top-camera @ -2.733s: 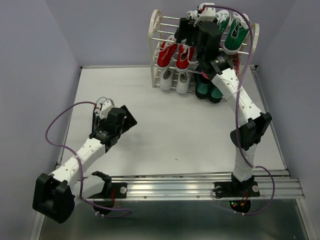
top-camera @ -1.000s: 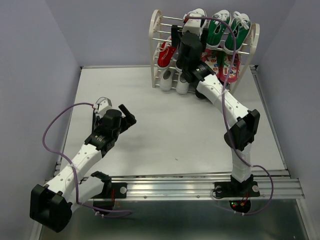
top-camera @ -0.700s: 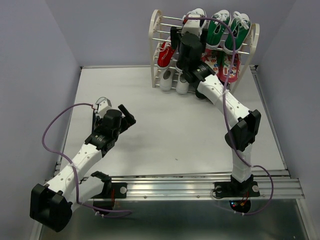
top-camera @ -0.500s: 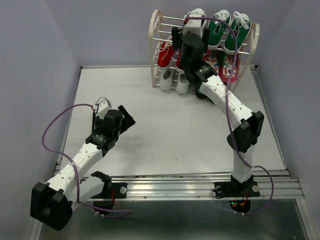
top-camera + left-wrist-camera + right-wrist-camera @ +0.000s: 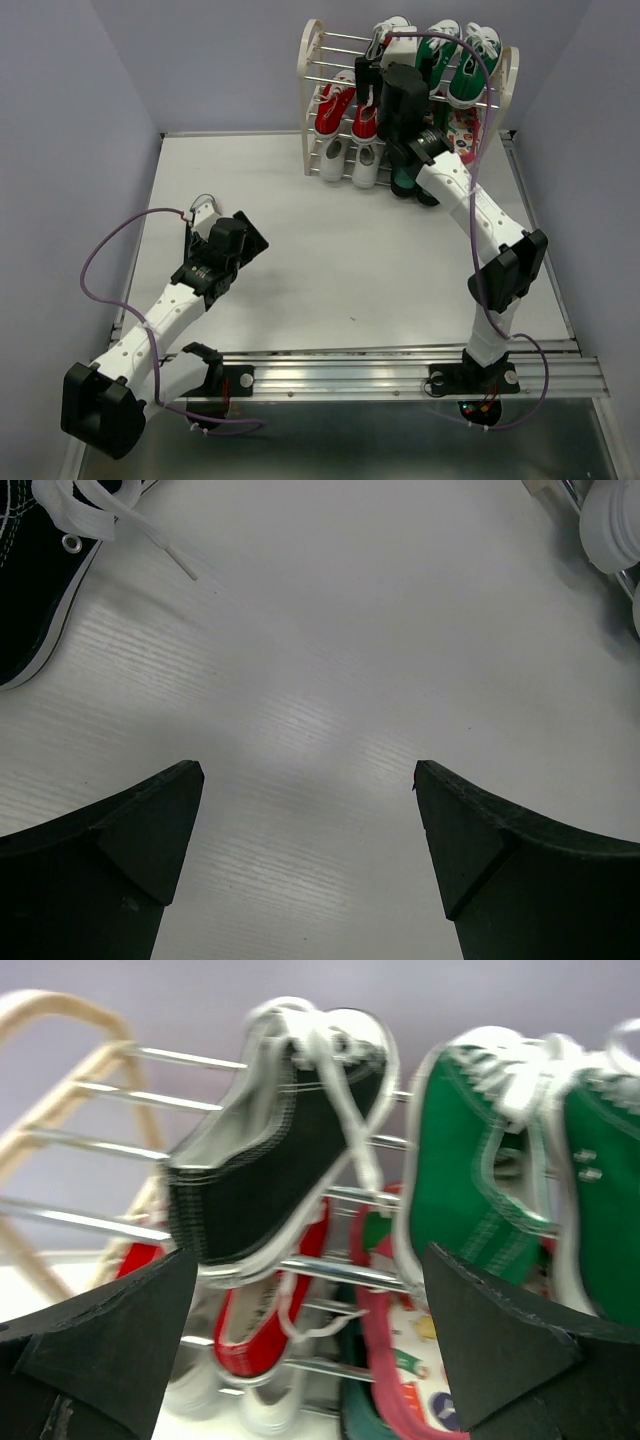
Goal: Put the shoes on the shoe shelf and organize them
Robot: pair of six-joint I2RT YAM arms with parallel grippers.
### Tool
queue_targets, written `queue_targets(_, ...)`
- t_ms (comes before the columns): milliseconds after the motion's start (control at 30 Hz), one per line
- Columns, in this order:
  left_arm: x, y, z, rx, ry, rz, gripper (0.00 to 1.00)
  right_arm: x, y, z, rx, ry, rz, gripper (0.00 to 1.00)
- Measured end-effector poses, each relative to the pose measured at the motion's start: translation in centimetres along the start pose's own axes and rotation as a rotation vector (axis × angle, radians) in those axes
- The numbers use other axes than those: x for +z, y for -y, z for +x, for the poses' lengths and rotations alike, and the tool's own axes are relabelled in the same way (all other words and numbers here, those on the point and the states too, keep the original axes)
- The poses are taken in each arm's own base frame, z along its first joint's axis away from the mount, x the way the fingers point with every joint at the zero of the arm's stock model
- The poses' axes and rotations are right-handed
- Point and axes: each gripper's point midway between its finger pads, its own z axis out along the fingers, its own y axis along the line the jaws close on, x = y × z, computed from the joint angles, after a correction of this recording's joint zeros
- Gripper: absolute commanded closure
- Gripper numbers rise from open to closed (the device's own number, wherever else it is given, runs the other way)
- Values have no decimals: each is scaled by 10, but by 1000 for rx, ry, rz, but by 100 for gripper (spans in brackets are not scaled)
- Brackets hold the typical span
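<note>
The cream shoe shelf (image 5: pixel 307 90) stands at the table's back. My right gripper (image 5: pixel 381 62) is open and empty just in front of its top tier; in the right wrist view (image 5: pixel 310 1255) a black sneaker (image 5: pixel 260 1170) rests on the top rods between my fingers' line of sight. Red sneakers (image 5: pixel 348 110) sit on the middle tier and white sneakers (image 5: pixel 348 160) on the bottom. My left gripper (image 5: pixel 250 232) is open and empty over the bare table (image 5: pixel 308 768). A second black sneaker (image 5: pixel 40 575) lies on the table at that view's upper left.
Green sneakers (image 5: pixel 457 62) fill the right of the top tier, also seen in the right wrist view (image 5: pixel 470 1180). Pink patterned shoes (image 5: pixel 462 135) and dark green boots (image 5: pixel 408 180) occupy the shelf's right side. Purple walls enclose the table.
My right arm swung left along the shelf's top tier, then back a little to the right and away. The left arm has barely moved.
</note>
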Motion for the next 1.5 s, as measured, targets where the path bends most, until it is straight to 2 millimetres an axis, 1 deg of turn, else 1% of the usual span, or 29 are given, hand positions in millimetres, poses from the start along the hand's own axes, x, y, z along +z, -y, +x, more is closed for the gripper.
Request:
queue_targets(100,0,0,0,-1,2,-3,1,-5,-22,-5,43,6,-141,0)
queue_targets(167,0,-1,0,1,0,-6,1,-8,-33,-9,72,11,-200,0)
queue_targets(267,0,1,-2,0,1,-6,1,-9,-38,-12,119,9,-218,0)
queue_targets(333,0,2,-3,-1,3,-5,1,-6,-38,-16,156,14,-197,0)
queue_targets(433,0,1,-3,-1,3,-6,1,3,-37,-15,200,13,-146,0)
queue_targets(600,1,1,-4,1,4,-9,1,21,-40,7,209,-10,-59,0)
queue_targets(667,1,1,-4,1,4,-9,1,29,-45,21,196,-28,-38,0)
queue_targets(767,1,1,-4,1,4,-9,1,36,-50,37,181,-46,-23,0)
queue_targets(800,1,1,-4,1,4,-10,1,37,-50,41,170,-50,-15,0)
queue_targets(1067,2,0,-5,-3,7,-11,1,39,-32,36,178,-25,91,0)
queue_targets(1333,2,0,-5,-4,8,-12,1,35,-27,39,146,-16,125,0)
queue_targets(1500,2,-1,-5,-3,10,-15,1,31,-18,34,127,-14,144,0)
